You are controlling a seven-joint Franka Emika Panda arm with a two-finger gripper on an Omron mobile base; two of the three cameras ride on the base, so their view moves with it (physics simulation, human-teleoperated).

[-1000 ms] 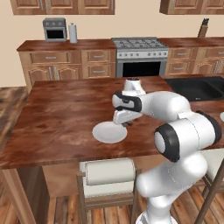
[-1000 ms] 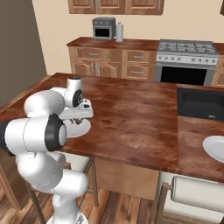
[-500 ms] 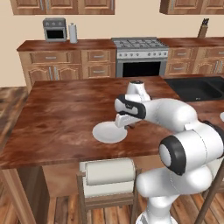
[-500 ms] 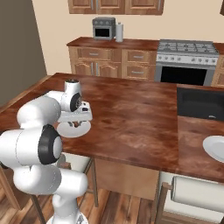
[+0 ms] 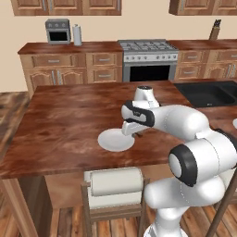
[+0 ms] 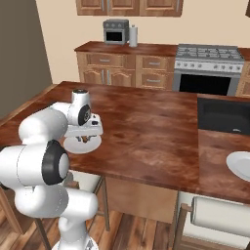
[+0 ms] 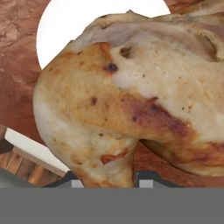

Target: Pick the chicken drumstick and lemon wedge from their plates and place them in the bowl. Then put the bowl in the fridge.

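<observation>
Two dark fingertips (image 7: 76, 183) of my gripper (image 7: 111, 183) stand partway closed with the narrow end of the chicken drumstick (image 7: 131, 100) pinched between them. I have hold of it. Its golden-brown, speckled skin looms close to my hand, lumpy and wide above the pinch. Behind the drumstick lies a round white plate (image 7: 61, 26), which looks small beside the meat, so the drumstick hangs clear above the plate rather than resting on it.

From the left base view my gripper (image 5: 131, 134) hovers just over the near right edge of the plate (image 5: 111, 141), with my white arm reaching in from the right of the plate. From the right base view the gripper (image 6: 84, 140) points down over the same plate (image 6: 94, 144). In these two views I cannot make out the drumstick itself under my hand.

That plate sits on the brown wooden island counter (image 5: 69, 115), close to its near edge. Well apart from the plate, far along the counter, lies a second white plate (image 6: 240, 165). A dark sink (image 6: 224, 114) is set into the counter beyond that second plate. Far behind the plate, against the wall, stands a steel stove (image 5: 148, 46)
</observation>
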